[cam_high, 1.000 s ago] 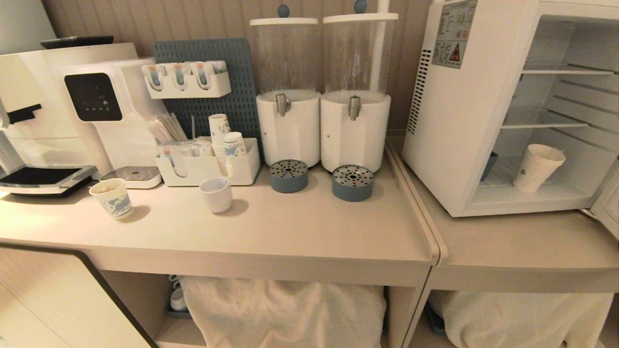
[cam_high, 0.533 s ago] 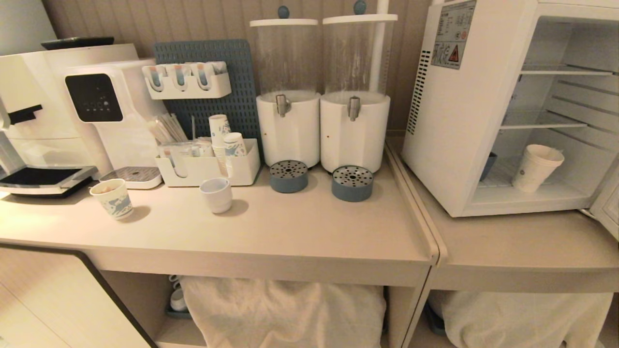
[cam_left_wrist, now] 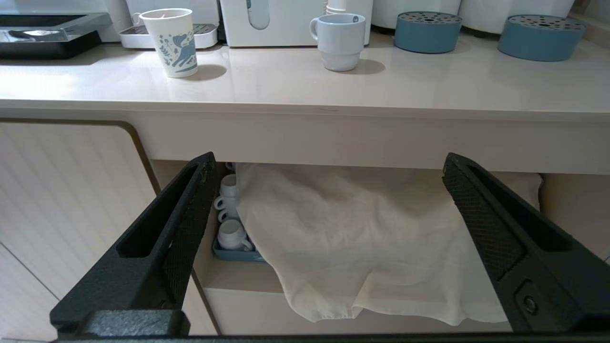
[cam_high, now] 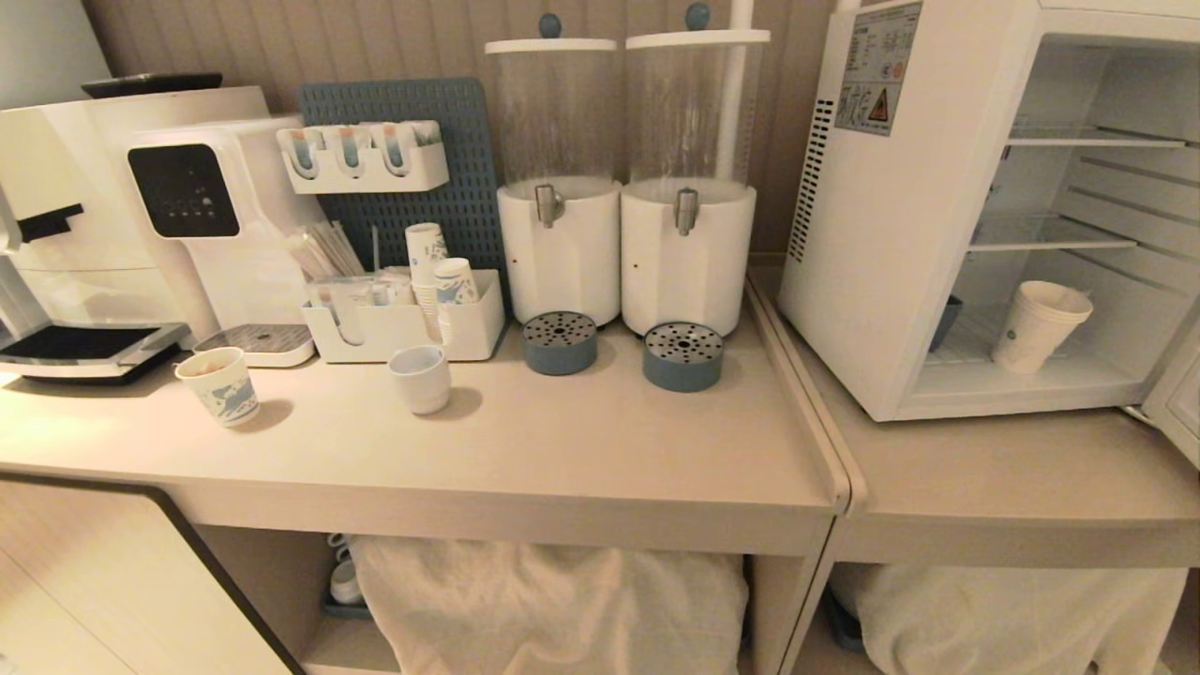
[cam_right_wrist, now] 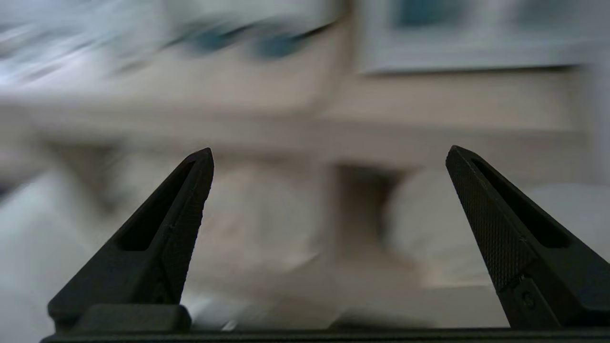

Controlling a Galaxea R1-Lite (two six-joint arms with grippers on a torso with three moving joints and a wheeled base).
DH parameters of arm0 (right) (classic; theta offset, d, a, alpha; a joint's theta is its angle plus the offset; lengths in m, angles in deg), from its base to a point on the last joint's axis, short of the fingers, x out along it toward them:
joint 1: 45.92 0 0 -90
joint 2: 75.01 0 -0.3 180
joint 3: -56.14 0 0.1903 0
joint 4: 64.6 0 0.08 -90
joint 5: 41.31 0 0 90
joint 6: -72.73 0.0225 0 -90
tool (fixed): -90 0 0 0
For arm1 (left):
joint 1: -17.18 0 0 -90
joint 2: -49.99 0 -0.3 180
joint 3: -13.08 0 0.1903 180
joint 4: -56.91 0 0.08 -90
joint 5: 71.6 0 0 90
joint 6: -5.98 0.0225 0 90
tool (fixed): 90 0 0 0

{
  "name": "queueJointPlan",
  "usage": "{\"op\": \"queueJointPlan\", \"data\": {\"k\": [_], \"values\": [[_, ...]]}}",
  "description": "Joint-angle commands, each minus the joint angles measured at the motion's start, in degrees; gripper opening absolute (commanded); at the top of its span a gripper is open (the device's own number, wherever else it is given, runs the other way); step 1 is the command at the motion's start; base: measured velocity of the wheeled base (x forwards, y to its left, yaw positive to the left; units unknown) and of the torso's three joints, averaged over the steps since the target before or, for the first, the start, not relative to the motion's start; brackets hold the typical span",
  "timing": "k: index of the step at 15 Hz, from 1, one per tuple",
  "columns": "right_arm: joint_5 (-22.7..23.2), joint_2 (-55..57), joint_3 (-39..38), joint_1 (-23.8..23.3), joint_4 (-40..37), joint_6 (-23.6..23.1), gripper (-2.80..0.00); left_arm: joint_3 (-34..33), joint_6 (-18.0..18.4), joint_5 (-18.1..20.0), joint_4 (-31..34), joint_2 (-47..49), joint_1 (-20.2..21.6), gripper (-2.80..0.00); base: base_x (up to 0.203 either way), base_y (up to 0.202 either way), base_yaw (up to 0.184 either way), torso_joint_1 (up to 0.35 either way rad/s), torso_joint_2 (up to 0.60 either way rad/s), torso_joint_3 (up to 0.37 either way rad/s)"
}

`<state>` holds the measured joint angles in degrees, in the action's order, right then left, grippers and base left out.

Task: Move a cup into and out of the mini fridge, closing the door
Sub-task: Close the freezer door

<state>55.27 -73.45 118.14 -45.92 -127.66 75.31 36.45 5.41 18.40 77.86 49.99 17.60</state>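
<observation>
The left gripper (cam_left_wrist: 329, 159) hangs low in front of the counter with its two black fingers (cam_left_wrist: 181, 214) spread wide and nothing between them; straight ahead of it, under the counter (cam_left_wrist: 305, 95), a pale cloth (cam_left_wrist: 362, 238) drapes over the open shelf space, and beside the cloth, toward one finger, small white cups (cam_left_wrist: 231, 233) sit in a blue tray; above and beyond the gripper, on the countertop, stand a patterned paper cup (cam_left_wrist: 174, 40) and a squat white mug (cam_left_wrist: 339, 40), with two round blue drip trays (cam_left_wrist: 426, 31) further along.

The right gripper (cam_right_wrist: 329, 152) also has its fingers (cam_right_wrist: 176, 224) parted wide and empty; its view is smeared, but the counter edge and pale cloth shapes beneath it can be made out ahead of it.

Neither arm shows in the head view; there, past the counter's front edge, two clear-topped drink dispensers (cam_high: 561, 178) stand against the wall, with a white machine (cam_high: 178, 206) and a blue pegboard (cam_high: 412, 159) to their left; on the adjoining surface to the right stands the mini fridge (cam_high: 891, 234), its interior exposed, the door (cam_high: 1183, 394) swung out at the frame's right edge; the cup (cam_high: 1039, 326) stands upright on the fridge's bottom shelf, well apart from both grippers, beneath the wire shelves (cam_high: 1050, 239).
</observation>
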Motion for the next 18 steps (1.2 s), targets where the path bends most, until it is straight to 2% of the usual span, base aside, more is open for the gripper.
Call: {"op": "queueJointPlan", "data": {"k": [1, 4, 6, 7, 8, 10, 13, 18], "values": [[-7.68, -1.63, -12.72, 0.01, 15.63, -1.63, 0.00, -1.05, 0.05, 0.00, -0.05, 0.00, 0.02, 0.00, 0.000, 0.000, 0.000, 0.000, 0.00, 0.000], [-11.73, -1.59, -32.86, 0.01, 36.13, -6.39, 0.00, -1.05, -0.04, 0.00, -0.05, 0.00, 0.02, 0.00, 0.000, 0.000, 0.000, 0.000, 0.00, 0.000], [-9.89, -1.56, -38.51, 0.00, 41.50, -8.45, 0.00, -1.05, -0.04, 0.00, -0.05, 0.04, 0.02, 0.00, 0.000, 0.000, 0.000, 0.000, 0.00, 0.000], [-7.21, -1.53, -37.85, 0.00, 40.13, -8.95, 0.00, -1.05, -0.04, 0.00, -0.05, 0.00, 0.02, 0.00, 0.000, 0.000, 0.000, 0.000, 0.00, 0.000], [-5.80, -1.55, -36.47, 0.00, 35.56, -8.93, 0.00, -1.05, -0.04, 0.00, -0.05, 0.00, 0.02, 0.00, 0.000, 0.000, 0.000, 0.000, 0.00, 0.000], [-5.43, -1.48, -35.43, 0.00, 31.21, -7.45, 0.00, -1.05, -0.04, 0.00, -0.05, 0.00, 0.02, 0.00, 0.000, 0.000, 0.000, 0.000, 0.00, 0.000], [-6.05, -1.48, -35.38, 0.00, 31.17, -4.96, 0.00, -1.05, 0.05, 0.00, -0.05, 0.00, 0.02, 0.00, 0.000, 0.000, 0.000, 0.000, 0.00, 0.000], [-6.14, -1.48, -35.38, 0.00, 31.09, -4.78, 0.00, -1.05, -0.04, 0.00, -0.05, 0.00, 0.02, 0.00, 0.000, 0.000, 0.000, 0.000, 0.00, 0.000]]}}
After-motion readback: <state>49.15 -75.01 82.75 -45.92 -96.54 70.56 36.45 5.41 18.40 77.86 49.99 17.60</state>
